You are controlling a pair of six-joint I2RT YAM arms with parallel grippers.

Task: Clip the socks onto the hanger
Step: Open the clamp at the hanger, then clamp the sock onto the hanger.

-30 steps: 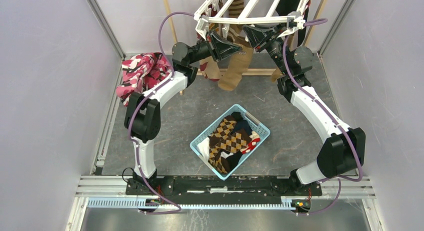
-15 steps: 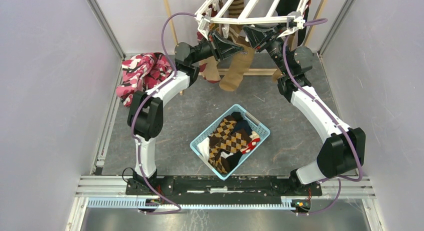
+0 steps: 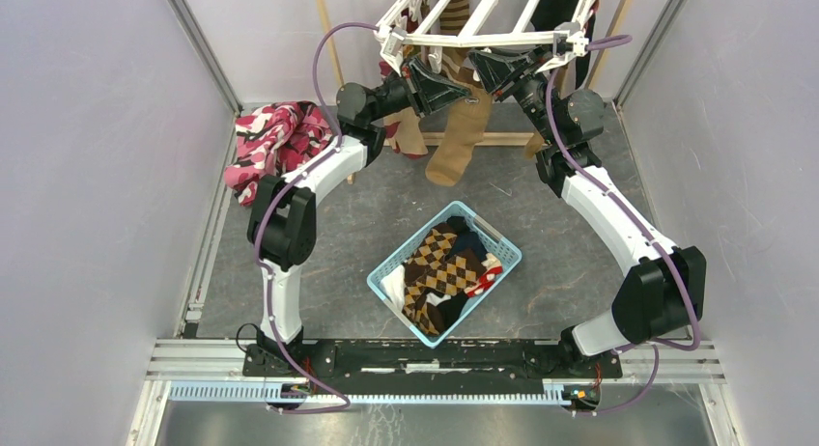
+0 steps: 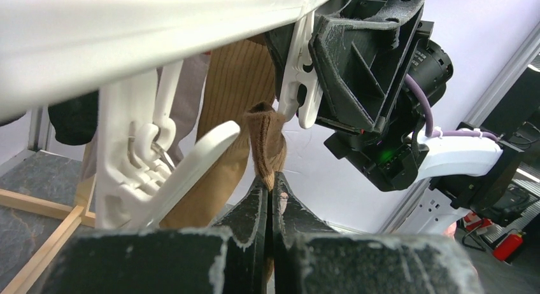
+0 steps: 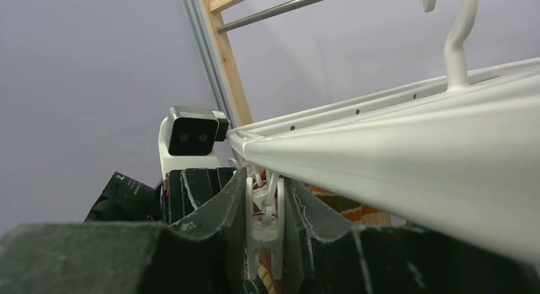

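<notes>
Surface: grey surface (image 3: 579, 234) between lavender walls, with a light blue basket (image 3: 386, 272) near its middle.
Hanger: white hanger (image 3: 454, 41) up at the far side.
Left gripper: left gripper (image 4: 272, 179) clenched on the top edge of a tan sock (image 4: 264, 138).
Right gripper: right gripper (image 5: 264, 198) grasping a white clip (image 5: 264, 227) under the hanger's bar.
Tan sock: hangs below the hanger, its held edge just beside the clip.
Basket: argyle socks (image 3: 439, 272) piled inside.
</notes>
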